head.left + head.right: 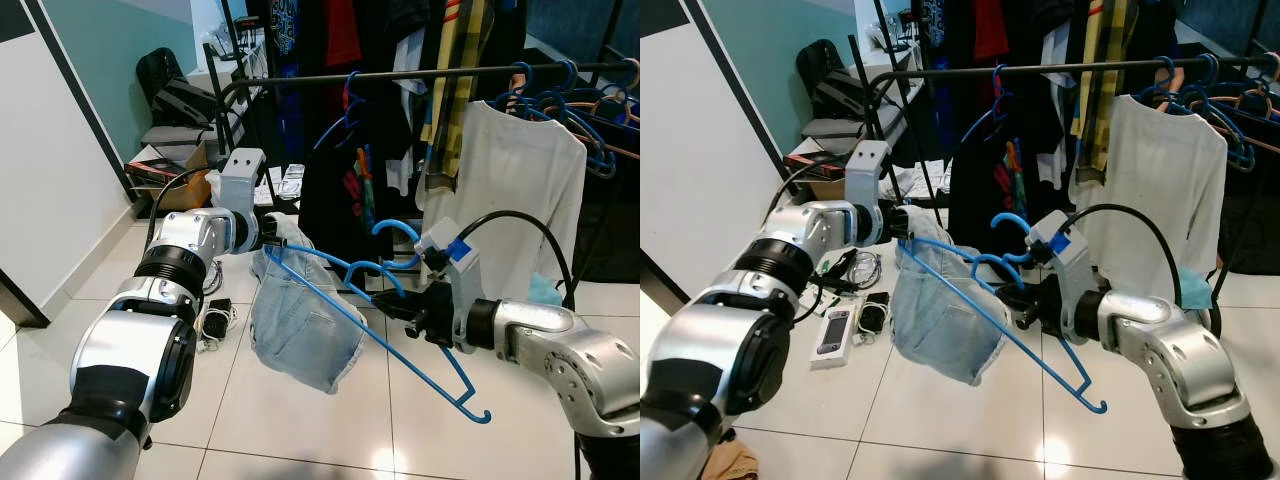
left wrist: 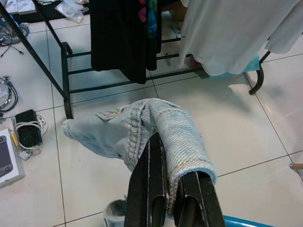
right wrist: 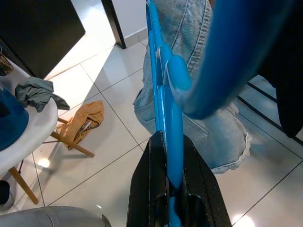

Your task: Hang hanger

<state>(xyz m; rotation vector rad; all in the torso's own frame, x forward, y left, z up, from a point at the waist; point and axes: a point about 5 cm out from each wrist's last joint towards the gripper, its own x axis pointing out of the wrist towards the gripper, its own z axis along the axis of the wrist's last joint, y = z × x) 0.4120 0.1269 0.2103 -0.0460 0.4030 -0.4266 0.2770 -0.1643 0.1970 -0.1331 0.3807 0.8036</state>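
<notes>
— What have you got in your pincers?

— My right gripper [image 1: 400, 305] is clamped on the blue hanger [image 1: 400, 335], near its neck; in the right wrist view the plastic runs straight out between my two fingers [image 3: 154, 189], which press on it from both sides. My left gripper [image 2: 171, 189] is pinched on the light denim shorts [image 1: 300, 320], at an upper edge, with folded cloth squeezed between the fingers.

— Where is the hanger?

— In the air in front of me, between my two arms, tilted. One end reaches up to my left gripper and lies against the shorts; the other end slopes down toward the floor [image 1: 330, 420] on my right, with a small upturned tip. Its hook curls up just above my right gripper. It is not on the rail.

— And the shorts?

— They hang from my left gripper, behind the hanger's upper end, with the lower hem loose above the white tiles.

— What stands behind?

— A black rail [image 1: 420, 75] with clothes: a white top [image 1: 520, 180], a black garment [image 1: 335, 190], and several more blue hangers [image 1: 570, 110] bunched at the right end. On the floor to my left lie cables and a small box [image 1: 833, 335].
</notes>
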